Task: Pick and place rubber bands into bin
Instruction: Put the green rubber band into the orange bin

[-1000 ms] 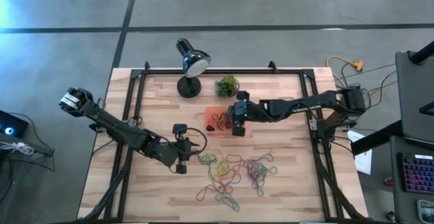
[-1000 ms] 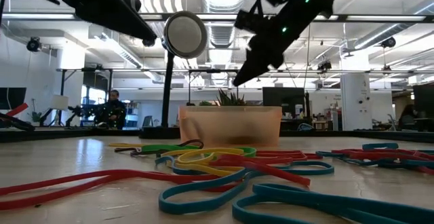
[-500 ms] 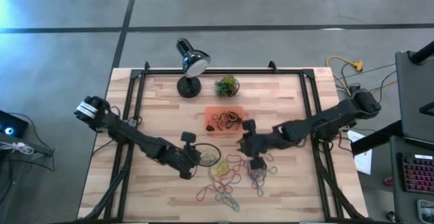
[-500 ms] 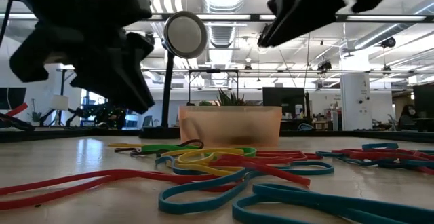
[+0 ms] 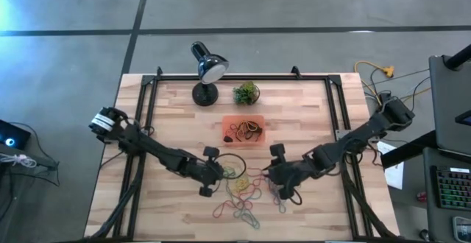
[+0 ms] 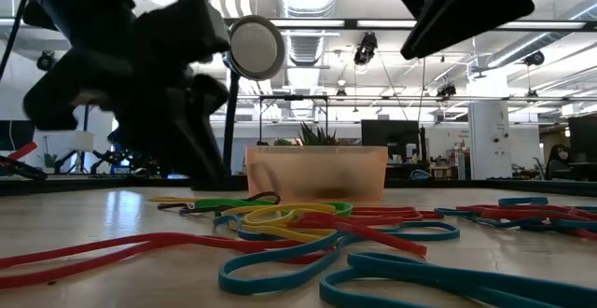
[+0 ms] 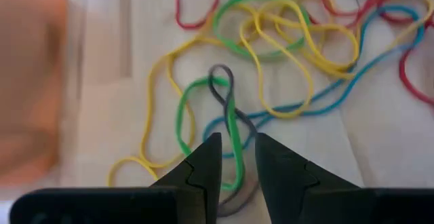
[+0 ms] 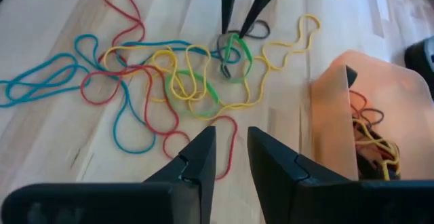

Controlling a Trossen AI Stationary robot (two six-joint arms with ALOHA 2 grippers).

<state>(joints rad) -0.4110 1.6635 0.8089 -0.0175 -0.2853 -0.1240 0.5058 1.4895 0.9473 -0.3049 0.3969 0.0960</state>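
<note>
Left gripper [image 7: 234, 157] is down at the left edge of the pile on the table [image 5: 176, 118], fingers a narrow gap apart and straddling a grey rubber band [image 7: 227, 102] crossed with a green band [image 7: 183, 119]; nothing pinched yet as far as I can see, tips just about touching the wood; so I'd call this the reach-and-grab step on that side, and the next move is to close on the grey/green strand and lift without dragging the yellow loops tangled next to it.

Right gripper [image 8: 230, 153] hovers over the right part of the pile, fingers parted with nothing between them; looks like it's lining up for its own pick.

Most rubber bands [image 5: 246, 188] are loose on the near middle of the table: red, blue, yellow, green; the bin [image 5: 232, 124] sits just beyond them, with a few bands inside; a small plant [image 5: 246, 92] and a desk lamp [image 5: 206, 70] stand beyond that.
</note>
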